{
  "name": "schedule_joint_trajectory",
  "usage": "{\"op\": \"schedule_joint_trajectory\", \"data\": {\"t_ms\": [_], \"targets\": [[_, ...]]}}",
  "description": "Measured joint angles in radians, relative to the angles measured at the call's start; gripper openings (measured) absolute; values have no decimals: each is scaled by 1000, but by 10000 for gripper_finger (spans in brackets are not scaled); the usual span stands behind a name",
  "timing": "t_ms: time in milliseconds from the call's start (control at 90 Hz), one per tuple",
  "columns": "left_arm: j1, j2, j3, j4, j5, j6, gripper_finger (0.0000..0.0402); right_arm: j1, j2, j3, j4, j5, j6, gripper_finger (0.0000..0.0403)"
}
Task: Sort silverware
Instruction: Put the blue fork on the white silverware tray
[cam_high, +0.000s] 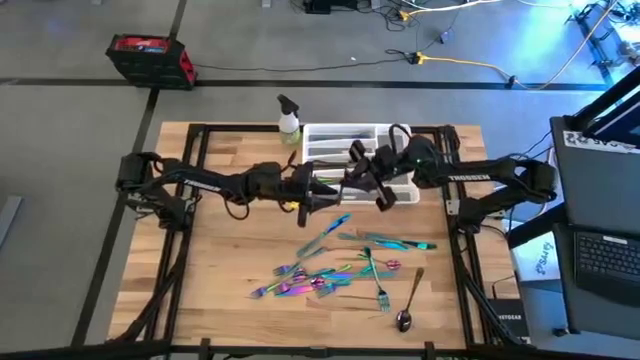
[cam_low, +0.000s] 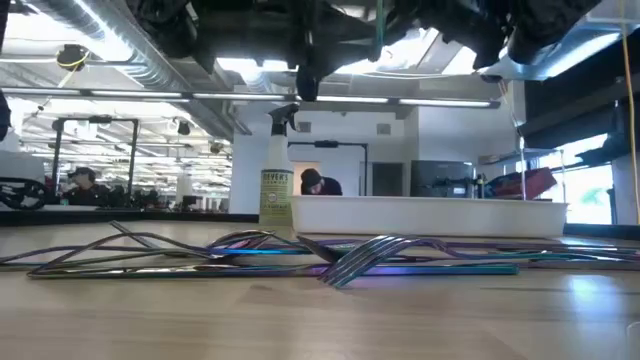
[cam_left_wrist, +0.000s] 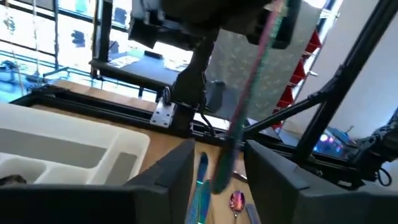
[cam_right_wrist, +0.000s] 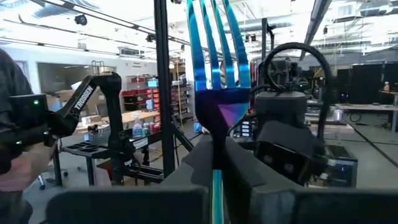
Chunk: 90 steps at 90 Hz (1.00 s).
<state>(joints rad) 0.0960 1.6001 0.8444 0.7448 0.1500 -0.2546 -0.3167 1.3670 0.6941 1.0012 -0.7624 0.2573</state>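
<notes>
Right hand (cam_right_wrist: 214, 163): clenched on a fork (cam_right_wrist: 217, 68), tines up and iridescent blue to purple; raised over the near edge of the white tray (cam_high: 330, 132) in the high view.
Left hand (cam_left_wrist: 214, 168): fingers apart either side of a slim pink-green handle (cam_left_wrist: 255, 93); contact not visible, so grip cannot tell. Handle hangs from above and looks like the other end of the same fork, though not certain.
Position of hands: meeting just in front of the tray, close together, above the desk (cam_high: 220, 290).
Silverware pile (cam_high: 340, 270): loose heap on the front half of the desk, pieces crossed and overlapping; well apart from the tray.
Dark spoon (cam_high: 408, 305): apart from the heap, toward the front right.
Tray contents: a few dark pieces in the rear compartments; kinds not readable.
Spray bottle (cam_high: 289, 120): upright, just beside the tray's left corner.
Step in hand: likely a pass or a regrip of the fork before dropping it into a compartment.
Risk, slip: smooth thin handle, narrow grip; release before the other hand closes probably drops it onto the desk or into a wrong compartment.
Risk, collision: both hands crowded at the tray edge; a swing could knock the tray or bottle.
Risk, later: tangled heap, one pick may drag neighbours.
</notes>
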Motion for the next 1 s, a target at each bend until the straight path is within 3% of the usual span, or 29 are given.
{"op": "schedule_joint_trajectory", "data": {"t_ms": [211, 344, 1000], "targets": [[4, 0, 2, -1, 96, 2, 184, -14, 0, 0, -1, -30, 5, 0], [4, 2, 3, 0, 92, 11, 199, -13, 1, 0, -6, -34, 4, 0], [9, 7, 3, 8, 18, 38, 205, -11, 11, 0, -6, 22, -3, 0]]}}
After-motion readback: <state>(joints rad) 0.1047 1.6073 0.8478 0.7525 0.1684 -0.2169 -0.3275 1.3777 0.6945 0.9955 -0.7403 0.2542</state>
